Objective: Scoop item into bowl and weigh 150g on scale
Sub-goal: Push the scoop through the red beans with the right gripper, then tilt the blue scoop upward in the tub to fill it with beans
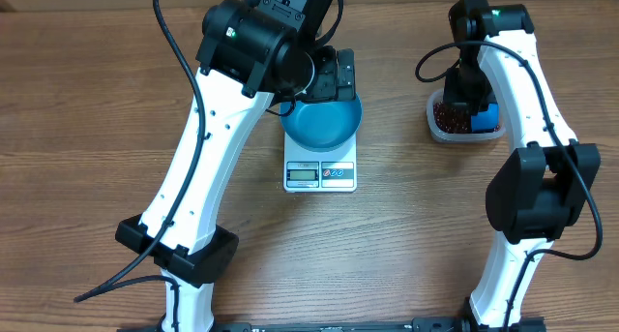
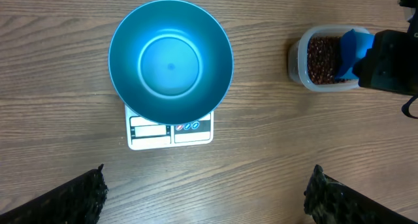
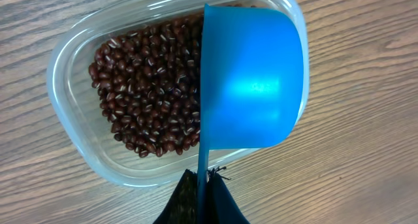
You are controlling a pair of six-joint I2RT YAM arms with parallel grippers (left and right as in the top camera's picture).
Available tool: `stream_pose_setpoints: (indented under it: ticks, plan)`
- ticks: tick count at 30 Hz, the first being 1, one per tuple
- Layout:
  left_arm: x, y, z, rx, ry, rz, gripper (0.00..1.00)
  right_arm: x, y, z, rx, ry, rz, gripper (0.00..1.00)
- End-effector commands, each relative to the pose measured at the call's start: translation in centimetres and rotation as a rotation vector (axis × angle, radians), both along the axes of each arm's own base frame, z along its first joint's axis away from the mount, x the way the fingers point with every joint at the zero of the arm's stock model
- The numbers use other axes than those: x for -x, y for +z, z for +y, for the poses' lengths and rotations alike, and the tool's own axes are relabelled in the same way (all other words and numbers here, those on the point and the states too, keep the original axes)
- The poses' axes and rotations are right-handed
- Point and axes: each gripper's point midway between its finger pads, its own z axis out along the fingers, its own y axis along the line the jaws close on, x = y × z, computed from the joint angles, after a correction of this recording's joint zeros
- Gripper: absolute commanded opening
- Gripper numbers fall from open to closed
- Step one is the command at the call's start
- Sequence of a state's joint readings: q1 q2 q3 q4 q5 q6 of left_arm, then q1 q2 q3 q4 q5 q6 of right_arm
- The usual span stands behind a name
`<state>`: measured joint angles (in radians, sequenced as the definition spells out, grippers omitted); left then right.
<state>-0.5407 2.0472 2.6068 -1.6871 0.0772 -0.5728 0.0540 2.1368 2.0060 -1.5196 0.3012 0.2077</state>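
Left jaws: wide open, holding nothing.
Right jaws: shut on scoop [image 3: 251, 80] handle, over tub [image 3: 72, 119].
Bowl [image 2: 171, 61]: on scale [image 2: 170, 131], mid-worktop.
Beans [image 3: 147, 93]: in tub, toward worktop's right edge.

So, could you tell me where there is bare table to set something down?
The wood between the scale and the clear tub is bare, as is the wide stretch on the scale's display side, between the bases of the left arm and right arm. It is crowded over the bowl and the tub, where both arms hang.

Blue bowl [image 2: 170, 61] empty, upright on wht scale [image 2: 171, 131]; red-brown beans [image 3: 150, 87] in clr tub [image 3: 65, 113].
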Motion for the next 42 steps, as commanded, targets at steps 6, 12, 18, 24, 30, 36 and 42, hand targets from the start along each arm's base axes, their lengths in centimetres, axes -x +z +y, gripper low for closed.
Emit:
stream_pose_setpoints:
  ticks: [6, 12, 18, 24, 30, 36, 42]
  plan:
    - [-0.2, 0.6, 0.3, -0.002, -0.003, -0.024, 0.99, 0.5, -1.0, 0.6, -0.043, 0.010, 0.047, 0.04]
    - [-0.2, 0.6, 0.2, -0.002, -0.003, -0.024, 1.00, 0.6, -1.2, 1.3, -0.086, 0.021, 0.054, 0.04]
    - [-0.2, 0.6, 0.2, -0.002, -0.003, -0.024, 0.99, 0.7, -1.2, 1.0, -0.094, 0.012, 0.056, 0.04]
    - [-0.2, 0.6, 0.2, 0.000, -0.004, -0.023, 1.00, 0.8, -1.4, 0.9, -0.165, 0.000, 0.060, 0.04]
    - [-0.2, 0.6, 0.2, 0.000, -0.004, -0.023, 0.99, 0.9, -1.4, 0.1, -0.192, -0.020, 0.062, 0.04]
    - [-0.2, 0.6, 0.2, 0.000, -0.004, -0.023, 0.99, 0.9, -1.5, 0.6, -0.233, 0.009, 0.066, 0.04]
    - [-0.2, 0.6, 0.2, 0.000, -0.004, -0.023, 1.00, 1.1, -1.5, 0.6, -0.235, 0.009, 0.074, 0.04]
